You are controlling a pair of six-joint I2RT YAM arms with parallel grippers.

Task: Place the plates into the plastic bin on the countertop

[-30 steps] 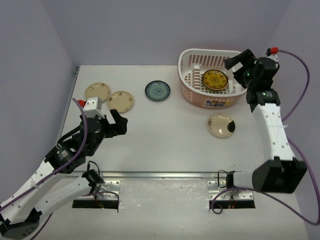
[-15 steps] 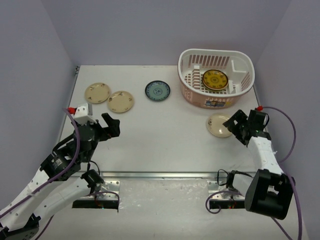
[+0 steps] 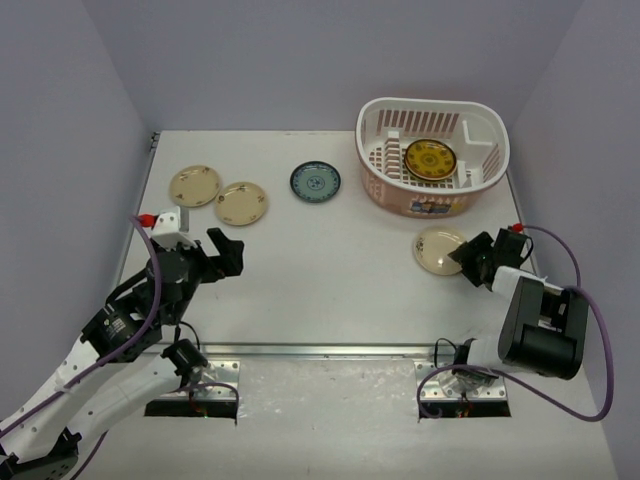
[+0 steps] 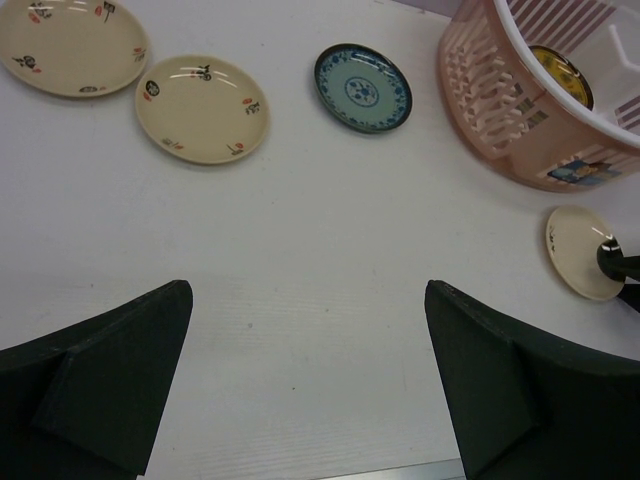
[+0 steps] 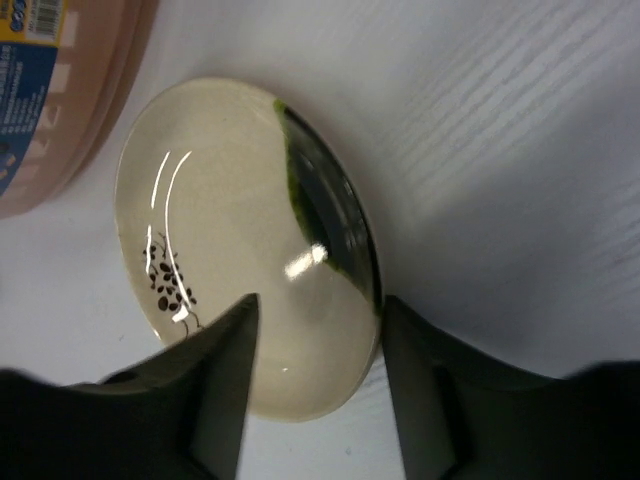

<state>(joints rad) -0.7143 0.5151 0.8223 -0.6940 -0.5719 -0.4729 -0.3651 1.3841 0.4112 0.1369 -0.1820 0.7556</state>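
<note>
The cream plate (image 5: 230,240) has a glossy glaze, with bright glints across its dark green patch. The bench (image 5: 500,150) is matt white and faintly grained, with a dull metal strip (image 3: 320,350) along its near edge. The basket (image 4: 500,120) is smooth pink-and-white plastic. The jaws look matt black.

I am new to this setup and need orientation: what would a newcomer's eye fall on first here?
The pink-and-white plastic bin at the far right, one brown-gold plate inside. In front of it, the closing right gripper straddles the rim of a cream plate with a dark patch. Two cream floral plates lie far left, and a blue plate at the back middle.
</note>
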